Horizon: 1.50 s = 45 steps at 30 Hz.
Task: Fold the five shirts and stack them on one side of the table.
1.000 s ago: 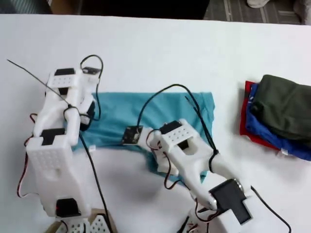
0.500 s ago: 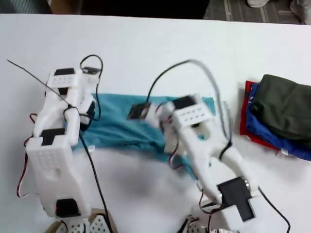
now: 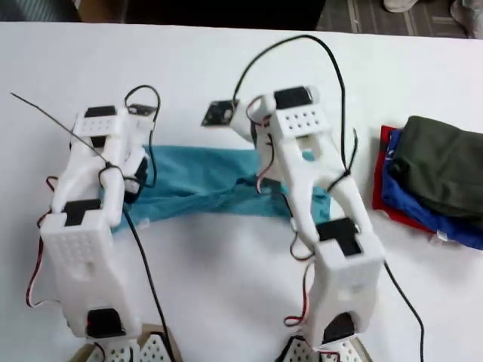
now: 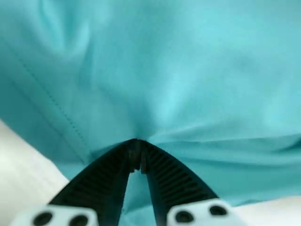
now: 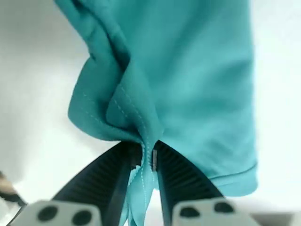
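White table with the room's edge behind it
The white table point(image 3: 226, 68) is spreading wide under the high camera, its far edge running straight across the top; beyond that edge a dark strip point(image 3: 219, 11) is lying in shadow, a grey ribbed floor point(image 3: 355, 15) is showing toward the right, and a tan box point(image 3: 98, 7) is sitting toward the left.

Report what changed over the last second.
The right hand, pinching the teal shirt, swung from the near side toward the far side, dragging the shirt's near edge over so it folded into a narrower band. The left hand stayed clamped on the shirt; the folded stack did not move.
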Motion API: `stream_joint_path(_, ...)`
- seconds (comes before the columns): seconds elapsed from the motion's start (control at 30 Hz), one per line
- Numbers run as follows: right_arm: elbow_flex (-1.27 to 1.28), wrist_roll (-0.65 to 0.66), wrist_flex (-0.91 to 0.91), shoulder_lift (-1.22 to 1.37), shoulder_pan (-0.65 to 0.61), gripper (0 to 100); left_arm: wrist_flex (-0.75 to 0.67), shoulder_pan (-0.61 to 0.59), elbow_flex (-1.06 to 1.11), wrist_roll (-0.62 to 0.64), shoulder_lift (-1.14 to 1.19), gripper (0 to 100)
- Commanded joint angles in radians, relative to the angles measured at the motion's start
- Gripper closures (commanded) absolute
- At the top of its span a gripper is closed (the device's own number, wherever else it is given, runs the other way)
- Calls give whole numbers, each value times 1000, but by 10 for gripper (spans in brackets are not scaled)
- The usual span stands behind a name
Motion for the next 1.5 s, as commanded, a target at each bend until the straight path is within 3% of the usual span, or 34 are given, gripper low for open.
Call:
stream_joint_path(0.0,-187,3,16,114,8,978,-41,15,-18,-2,29,973)
stream_joint_path(0.17,-292,2,25,203,7,954,-41,15,-18,-2,29,973)
stream_joint_path(0.43,-301,-2,25,171,24,739,-41,15,-18,-2,29,973)
stream_joint_path(0.63,-227,-74,36,12,35,783,-41,15,-18,-2,29,973)
stream_joint_path(0.77,-8,-78,36,-128,16,977,-41,15,-18,-2,29,973)
stream_joint_path(0.8,55,-78,36,-157,15,986,-41,15,-18,-2,29,973)
stream_joint_path(0.97,298,-72,-5,-223,24,977,-41,15,-18,-2,29,973)
stream_joint_path(1.2,361,-72,-263,-194,173,978,-41,15,-18,-3,29,973)
stream_joint_path(1.47,413,-71,-252,-67,257,978,-43,15,-18,-3,29,973)
